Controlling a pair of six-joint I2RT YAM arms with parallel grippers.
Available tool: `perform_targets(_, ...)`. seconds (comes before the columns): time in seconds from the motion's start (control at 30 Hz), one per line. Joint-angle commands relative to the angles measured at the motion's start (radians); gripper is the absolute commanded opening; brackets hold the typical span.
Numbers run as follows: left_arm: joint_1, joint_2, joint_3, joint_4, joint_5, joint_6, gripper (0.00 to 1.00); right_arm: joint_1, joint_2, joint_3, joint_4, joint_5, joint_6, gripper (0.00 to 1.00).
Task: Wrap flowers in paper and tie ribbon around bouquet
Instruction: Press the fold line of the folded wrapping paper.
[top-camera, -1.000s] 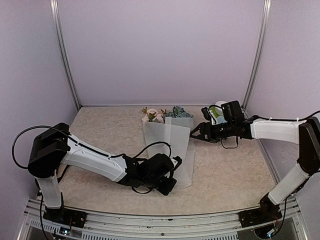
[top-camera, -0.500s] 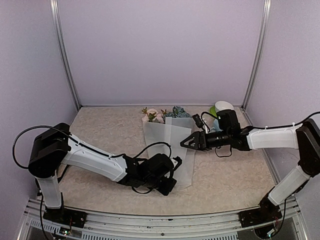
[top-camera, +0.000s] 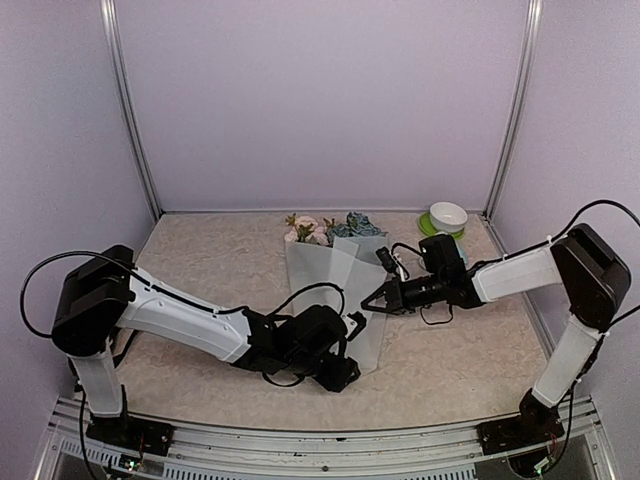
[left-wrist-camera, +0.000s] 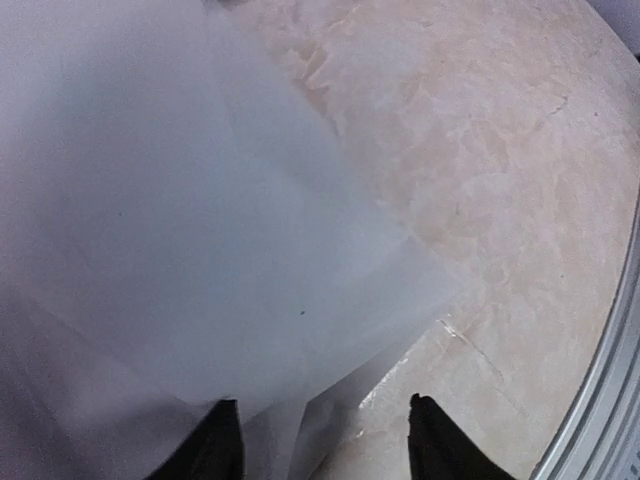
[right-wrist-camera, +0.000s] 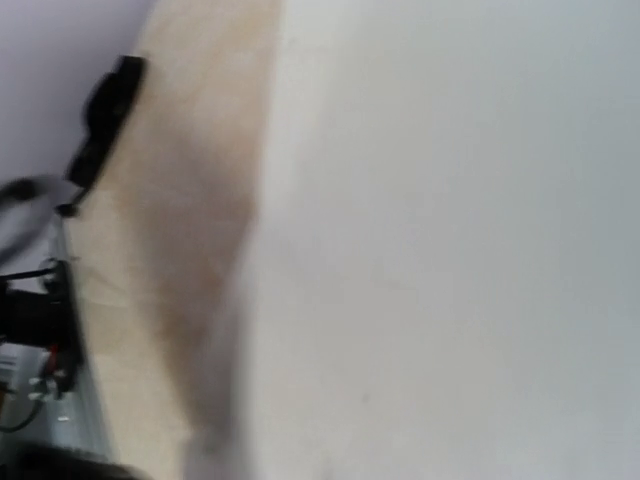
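Paper (top-camera: 335, 290) lies in the middle of the table (top-camera: 200, 260), folded over the stems of the flowers (top-camera: 322, 228). The pink and blue flower heads poke out at the far end, near the back wall. The other end of the paper points toward the arms.

The left gripper (top-camera: 350, 350) sits low at that near end. Its two fingers are apart, and a corner of the paper lies between them. They are not pinching it. I think it waits there so it can grab the corner or press it flat, so the wrap does not slide.

The right gripper (top-camera: 370, 300) reaches in from the right side. Its tip is at the right edge of the paper and its fingers are squeezed together. Its own camera shows mostly blurry white paper, very close, so I cannot tell if it has a bit of paper between its fingers. I think it is there to pull that side over the stems.

A white bowl (top-camera: 447, 215) stands far back on the right, well away from the paper. No ribbon shows anywhere, so the tying is not yet done.
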Motion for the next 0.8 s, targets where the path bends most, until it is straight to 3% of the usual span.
perform_targets(0.0,0.001,-0.164,0.035,0.072,0.003,0.056,0.65,-0.018,0.076,0.003,-0.023,0.055,-0.056,0.0)
perform_targets(0.07,0.027,-0.215,0.08,0.075,0.025,0.092,0.72,-0.018,0.1,0.005,0.006,0.042,-0.051,0.0)
perform_targets(0.2,0.132,-0.181,0.217,0.009,0.011,0.07,0.75,-0.018,0.134,0.011,0.013,0.034,-0.061,0.0)
perform_targets(0.37,0.332,0.001,0.428,-0.208,-0.056,-0.078,0.55,-0.019,0.122,0.012,0.008,0.019,-0.068,0.0)
perform_targets(0.47,0.389,-0.012,0.39,-0.139,-0.014,-0.071,0.52,-0.021,0.103,0.037,-0.025,0.02,-0.095,0.0)
perform_targets(0.63,0.337,-0.096,0.25,-0.062,-0.006,0.045,0.5,-0.043,0.109,0.081,-0.057,-0.001,-0.113,0.0)
perform_targets(0.77,0.282,-0.097,0.164,-0.118,0.022,0.052,0.32,-0.055,0.119,0.115,-0.076,0.002,-0.121,0.0)
